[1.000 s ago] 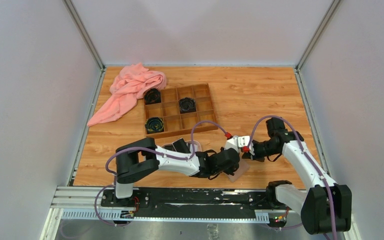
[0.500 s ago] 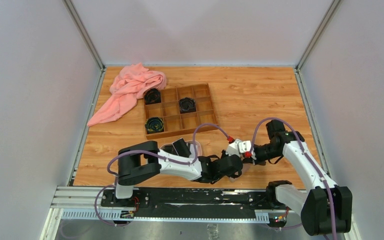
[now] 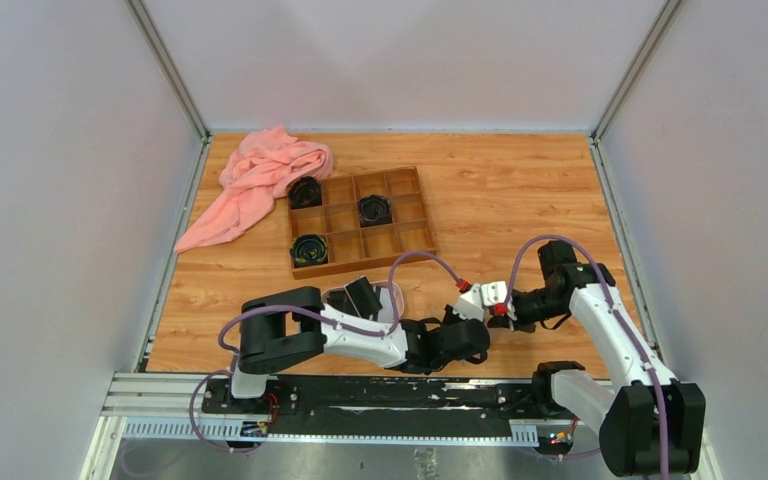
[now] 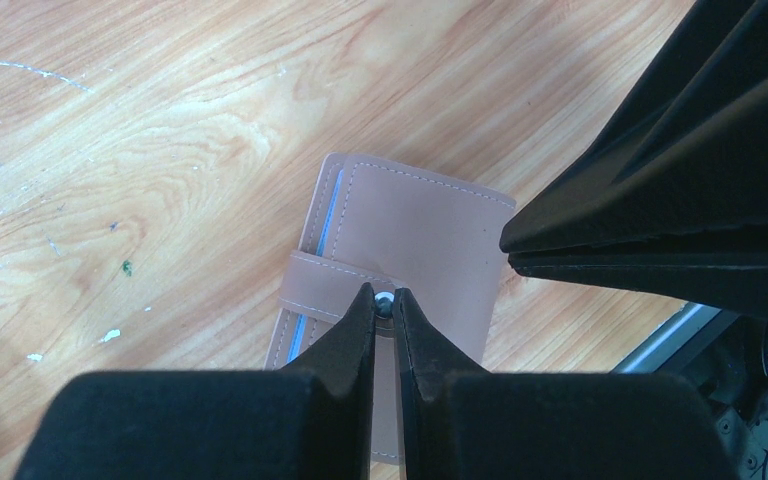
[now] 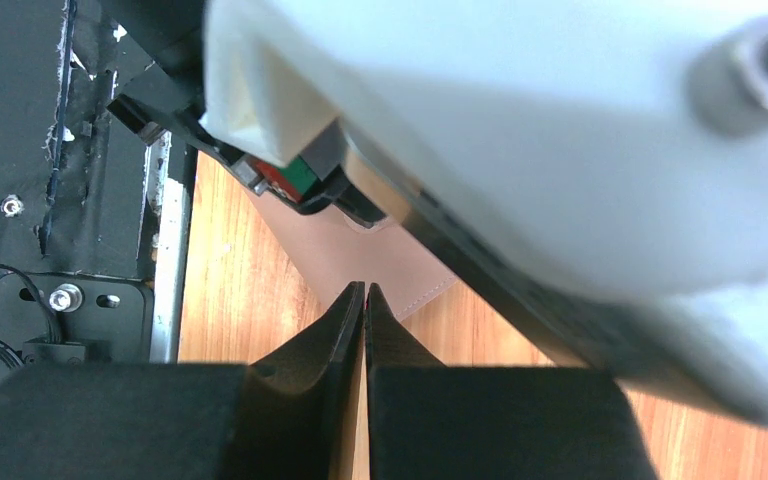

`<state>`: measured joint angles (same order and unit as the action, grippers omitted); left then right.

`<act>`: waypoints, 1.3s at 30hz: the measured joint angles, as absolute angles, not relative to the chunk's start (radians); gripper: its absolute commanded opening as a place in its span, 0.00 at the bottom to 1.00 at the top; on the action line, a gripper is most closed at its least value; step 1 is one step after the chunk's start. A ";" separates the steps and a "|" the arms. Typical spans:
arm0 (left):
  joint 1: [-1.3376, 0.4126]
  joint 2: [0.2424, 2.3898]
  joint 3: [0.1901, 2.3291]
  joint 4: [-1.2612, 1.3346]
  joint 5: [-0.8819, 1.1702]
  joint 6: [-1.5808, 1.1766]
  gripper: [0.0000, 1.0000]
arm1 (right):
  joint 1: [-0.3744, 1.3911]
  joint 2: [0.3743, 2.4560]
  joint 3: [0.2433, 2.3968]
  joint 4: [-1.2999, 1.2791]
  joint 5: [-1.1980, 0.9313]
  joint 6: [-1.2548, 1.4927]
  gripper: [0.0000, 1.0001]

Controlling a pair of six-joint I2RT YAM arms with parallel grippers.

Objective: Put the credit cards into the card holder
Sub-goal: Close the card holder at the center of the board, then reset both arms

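A: Pink cloth (image 3: 260,178) lies bunched at the far left of the wood-grain table (image 3: 520,190), its edge at the far left corner of the wooden compartment box (image 3: 380,238). What sits in the box?

B: Three black coiled items (image 3: 374,209), each in its own cell. Two are in the left column, far and near, and one is further right in the middle row. Just on the near side of the box is an oval tray (image 3: 332,296), with the black credit cards (image 3: 364,294) leaning inside it.

A: And the left gripper (image 4: 384,298)?

B: Its arm stretches low to the right along the near edge. The jaws are all but together, with the tips on either side of the small metal snap stud (image 4: 385,299) on the strap (image 4: 320,275). I cannot tell whether they really pinch it.

A: Where is the card holder (image 4: 420,225)?

B: Flat on the table close to the near edge, right of the tray. It is tan-pink with pale stitching and folded shut, the strap across it. A thin blue line of lining shows along its left side. From above, the left gripper hides it.

A: The right gripper (image 5: 363,292)?

B: Its fingers are pressed flat against each other. The point hangs at the holder's right edge, just beside the left gripper. I cannot tell if it touches the leather.
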<state>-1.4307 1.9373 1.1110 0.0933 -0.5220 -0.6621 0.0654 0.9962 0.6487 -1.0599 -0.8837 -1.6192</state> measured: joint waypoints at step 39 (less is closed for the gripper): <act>-1.359 1.385 0.918 -0.083 -0.476 -0.409 0.81 | 0.023 1.065 0.763 -1.069 -0.879 -1.501 0.61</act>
<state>-1.3586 1.3853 0.9184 -0.0830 -0.4755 -0.4091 0.0231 1.0645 0.7628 -1.0695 -0.8791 -1.5013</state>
